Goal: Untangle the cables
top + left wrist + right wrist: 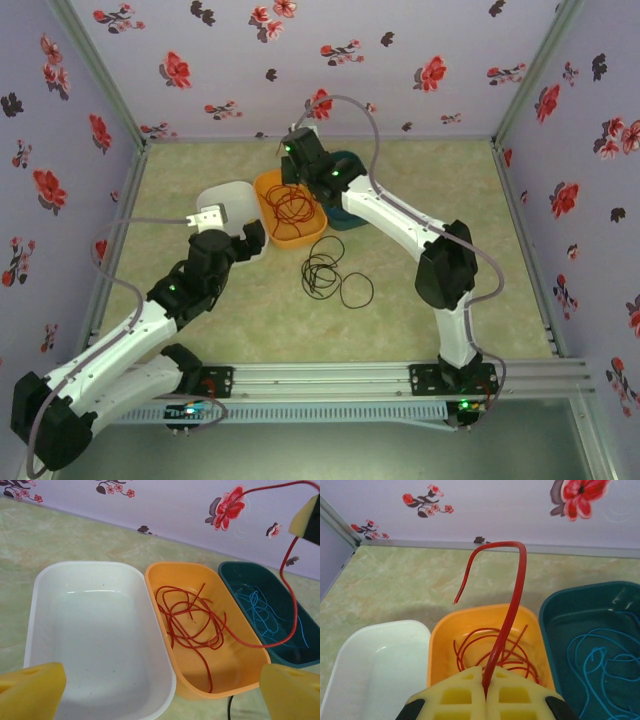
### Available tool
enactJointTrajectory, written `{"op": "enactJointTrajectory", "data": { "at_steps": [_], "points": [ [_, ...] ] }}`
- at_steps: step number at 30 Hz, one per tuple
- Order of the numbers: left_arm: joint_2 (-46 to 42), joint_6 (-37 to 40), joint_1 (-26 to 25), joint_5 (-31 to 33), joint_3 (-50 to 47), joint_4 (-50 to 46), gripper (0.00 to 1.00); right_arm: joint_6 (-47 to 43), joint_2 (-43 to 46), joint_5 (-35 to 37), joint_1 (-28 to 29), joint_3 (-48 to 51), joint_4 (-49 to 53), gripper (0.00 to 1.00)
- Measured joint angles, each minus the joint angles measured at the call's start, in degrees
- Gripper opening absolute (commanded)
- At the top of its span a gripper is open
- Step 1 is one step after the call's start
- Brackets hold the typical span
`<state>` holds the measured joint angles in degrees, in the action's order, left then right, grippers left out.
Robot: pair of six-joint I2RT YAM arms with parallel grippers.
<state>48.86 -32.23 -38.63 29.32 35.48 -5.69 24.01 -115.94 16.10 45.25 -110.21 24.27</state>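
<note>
Three bins sit in a row at the upper centre of the top view: white bin (100, 565), orange bin (165, 571) and teal bin (235, 567). Your right gripper (485, 682) hangs over the orange one, pinched tight on the red cable (512, 595). That cable bows out to the side, then curves back into its own coil there. One loop seems to sag across the teal rim, though the angle is poor. Your left gripper (160, 700) is spread wide and empty. The black cable (325, 272) lies coiled lower centre, and the blue cable (260, 610) is in the teal bin.
</note>
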Motion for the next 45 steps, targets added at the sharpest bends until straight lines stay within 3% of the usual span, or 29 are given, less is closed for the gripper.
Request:
{"op": "enactJointTrajectory", "data": {
  "at_steps": [19, 27, 30, 45],
  "points": [
    [0.0, 0.0, 0.0, 0.0, 0.0, 0.0, 1.00, 6.5, -7.3, -7.6, -1.6, -1.6, 2.2, 0.00],
    [0.0, 0.0, 0.0, 0.0, 0.0, 0.0, 1.00, 7.9, -11.9, -10.6, -3.7, -2.2, 4.5, 0.07],
    [0.0, 0.0, 0.0, 0.0, 0.0, 0.0, 1.00, 8.0, -13.0, -11.1, -4.1, -2.7, 5.9, 0.12],
    [0.0, 0.0, 0.0, 0.0, 0.0, -0.6, 1.00, 4.8, -14.8, -9.9, -4.4, -7.1, 11.8, 0.61]
  ]
}}
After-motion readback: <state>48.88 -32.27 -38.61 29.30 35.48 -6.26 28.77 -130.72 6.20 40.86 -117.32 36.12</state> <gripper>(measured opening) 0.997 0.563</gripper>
